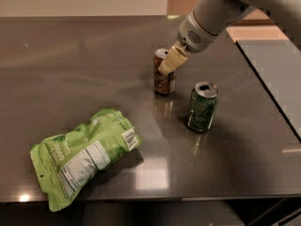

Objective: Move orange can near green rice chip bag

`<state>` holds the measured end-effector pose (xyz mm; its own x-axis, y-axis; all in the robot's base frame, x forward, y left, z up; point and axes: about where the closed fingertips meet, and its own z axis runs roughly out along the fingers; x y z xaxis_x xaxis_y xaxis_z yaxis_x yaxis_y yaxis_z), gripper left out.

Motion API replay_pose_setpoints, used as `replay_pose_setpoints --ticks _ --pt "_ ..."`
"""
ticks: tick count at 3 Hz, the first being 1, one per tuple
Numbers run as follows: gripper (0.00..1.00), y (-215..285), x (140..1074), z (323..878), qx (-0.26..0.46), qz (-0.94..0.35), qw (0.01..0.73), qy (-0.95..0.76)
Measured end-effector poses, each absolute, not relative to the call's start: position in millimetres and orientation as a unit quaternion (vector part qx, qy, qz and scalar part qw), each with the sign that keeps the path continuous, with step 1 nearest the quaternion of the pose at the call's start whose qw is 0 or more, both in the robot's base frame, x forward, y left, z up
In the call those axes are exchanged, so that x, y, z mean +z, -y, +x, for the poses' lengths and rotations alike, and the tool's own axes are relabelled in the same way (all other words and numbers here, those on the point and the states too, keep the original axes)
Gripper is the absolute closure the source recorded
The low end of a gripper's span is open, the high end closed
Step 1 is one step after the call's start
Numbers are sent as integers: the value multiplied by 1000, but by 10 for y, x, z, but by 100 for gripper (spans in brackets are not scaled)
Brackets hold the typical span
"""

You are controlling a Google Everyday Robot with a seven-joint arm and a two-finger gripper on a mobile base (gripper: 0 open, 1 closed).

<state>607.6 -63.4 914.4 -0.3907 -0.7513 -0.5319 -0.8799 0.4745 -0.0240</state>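
Observation:
The orange can (164, 82) stands upright on the dark table, right of centre towards the back. My gripper (171, 60) comes down from the upper right on its grey arm and sits at the can's top, partly covering the rim. The green rice chip bag (84, 155) lies flat at the front left, label side up, well apart from the can.
A dark green can (203, 107) stands upright just right of and nearer than the orange can. The dark glossy table (70, 69) ends at a front edge below the bag. A second grey surface (277, 65) adjoins on the right.

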Motion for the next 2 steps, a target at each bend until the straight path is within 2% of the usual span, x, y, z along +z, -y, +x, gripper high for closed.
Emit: replay_pose_setpoints --ticks 1,2 --pt "100 624 9226 5847 147 -507 246 -813" --pt "100 511 9250 5549 167 -525 242 -799"
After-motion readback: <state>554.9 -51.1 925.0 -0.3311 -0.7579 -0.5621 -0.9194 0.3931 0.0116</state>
